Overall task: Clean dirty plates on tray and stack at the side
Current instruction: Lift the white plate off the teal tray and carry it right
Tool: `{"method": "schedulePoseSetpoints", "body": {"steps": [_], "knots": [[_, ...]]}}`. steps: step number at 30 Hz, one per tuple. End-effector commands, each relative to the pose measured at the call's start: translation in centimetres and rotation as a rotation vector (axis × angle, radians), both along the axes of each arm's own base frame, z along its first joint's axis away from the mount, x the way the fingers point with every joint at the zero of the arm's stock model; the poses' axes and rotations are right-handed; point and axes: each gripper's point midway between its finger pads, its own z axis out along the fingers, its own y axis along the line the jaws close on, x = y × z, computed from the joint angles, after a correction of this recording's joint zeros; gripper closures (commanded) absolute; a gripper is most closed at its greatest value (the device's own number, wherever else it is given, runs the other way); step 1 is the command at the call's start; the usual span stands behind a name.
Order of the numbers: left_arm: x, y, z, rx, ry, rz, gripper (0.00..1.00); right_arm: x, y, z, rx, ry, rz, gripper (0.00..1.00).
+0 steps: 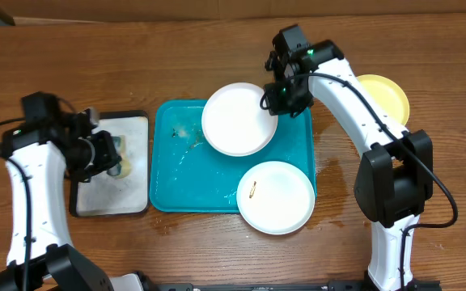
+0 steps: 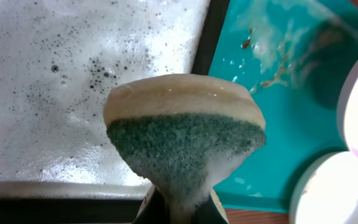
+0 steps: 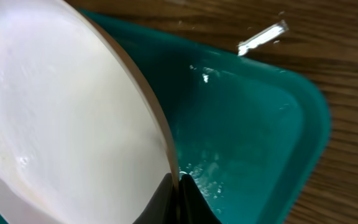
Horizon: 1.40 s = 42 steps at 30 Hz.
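A white plate (image 1: 237, 119) hangs tilted over the far part of the teal tray (image 1: 176, 182); my right gripper (image 1: 277, 95) is shut on its right rim. In the right wrist view that plate (image 3: 61, 118) fills the left, its rim pinched by my right gripper (image 3: 178, 186). A second white plate (image 1: 276, 196) with a small brown smear rests on the tray's near right corner. The pale yellow plate (image 1: 387, 99) lies on the wood right of the tray. My left gripper (image 1: 105, 152) is shut on a soapy green-and-yellow sponge (image 2: 185, 137) above the small tray.
A black-rimmed white tray (image 1: 112, 166) with suds sits left of the teal tray. Brown smears and water drops (image 1: 186, 133) mark the teal tray's floor. The wooden table's near edge runs along the bottom.
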Motion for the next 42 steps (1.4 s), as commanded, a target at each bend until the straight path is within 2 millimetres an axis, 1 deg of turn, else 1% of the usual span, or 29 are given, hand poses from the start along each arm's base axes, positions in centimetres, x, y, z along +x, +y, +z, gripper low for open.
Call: {"method": "schedulePoseSetpoints", "body": {"steps": [1,2,6,10,13,15,19,25,29,33,42], "knots": [[0.7,-0.3,1.2,-0.12,-0.083,0.001,0.96,1.7,-0.9,3.4,-0.127,-0.137,-0.054,0.96],[0.8,-0.2,1.3,-0.13,-0.094,0.007,0.96,1.8,-0.9,4.0,-0.161,-0.161,-0.057,0.96],[1.2,-0.2,1.5,-0.143,-0.116,0.006,0.96,1.8,0.0,5.4,-0.292,-0.266,-0.064,0.96],[1.2,-0.2,1.5,-0.142,-0.114,0.006,0.96,1.3,1.3,6.9,-0.468,-0.41,-0.064,0.96],[1.2,-0.2,1.5,-0.137,-0.114,0.007,0.96,0.7,2.8,8.8,-0.587,-0.546,-0.057,0.96],[1.2,-0.1,1.4,-0.132,-0.112,0.008,0.96,0.2,3.6,10.4,-0.667,-0.651,-0.072,0.96],[1.1,-0.1,1.4,-0.132,-0.111,0.008,0.96,-1.4,5.4,13.8,-0.789,-0.852,-0.102,0.96],[1.1,-0.1,1.4,-0.133,-0.11,0.008,0.96,-4.5,9.0,17.0,-0.831,-1.059,-0.113,0.96],[1.1,-0.1,1.4,-0.133,-0.11,0.008,0.96,-5.4,10.0,17.9,-0.826,-1.118,-0.127,0.96],[1.1,-0.1,1.4,-0.133,-0.109,0.008,0.96,-5.7,10.5,18.5,-0.815,-1.155,-0.148,0.96],[1.1,-0.1,1.4,-0.133,-0.109,0.008,0.96,-5.7,10.6,18.5,-0.774,-1.168,-0.192,0.96]]}}
